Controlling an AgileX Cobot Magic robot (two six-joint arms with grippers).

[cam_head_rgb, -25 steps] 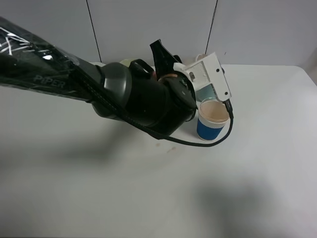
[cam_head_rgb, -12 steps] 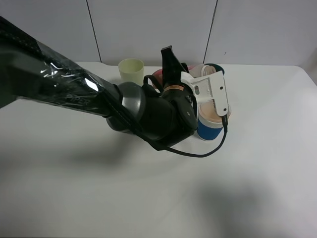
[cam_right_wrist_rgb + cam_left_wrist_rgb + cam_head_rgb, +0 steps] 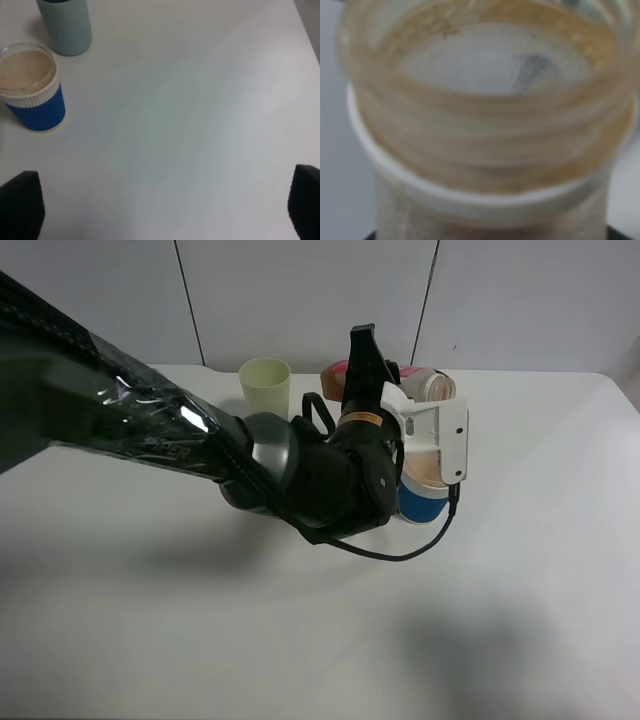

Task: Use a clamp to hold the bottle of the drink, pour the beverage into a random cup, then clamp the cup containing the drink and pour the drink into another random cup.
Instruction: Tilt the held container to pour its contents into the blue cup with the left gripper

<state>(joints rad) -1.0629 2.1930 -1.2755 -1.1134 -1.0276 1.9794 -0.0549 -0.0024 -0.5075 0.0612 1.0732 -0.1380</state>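
Observation:
My left gripper [image 3: 375, 375] is shut on the bottle of the drink [image 3: 425, 382], which hangs on its side above the far rim of the blue-banded cup [image 3: 422, 498], neck to the right. The left wrist view is filled by the blurred bottle neck [image 3: 485, 115], with a brownish tint on its walls. Light brown beverage [image 3: 25, 70] fills the blue-banded cup [image 3: 34, 90]. Just behind it stands the tall teal cup [image 3: 65, 25], hidden by the bottle in the exterior view. My right gripper [image 3: 162, 210] is open over bare table, well apart from both cups.
A pale yellow-green cup [image 3: 265, 383] stands at the back, left of the bottle. My black left arm [image 3: 150, 450] reaches in from the left across the white table [image 3: 520, 570]. A black cable [image 3: 400, 552] loops below the wrist beside the blue cup.
The left wrist has turned and its fingers have moved right, swinging its white bracket upright. The bottle has come into sight above the cup, and the pale green cup is uncovered. The right gripper is unchanged.

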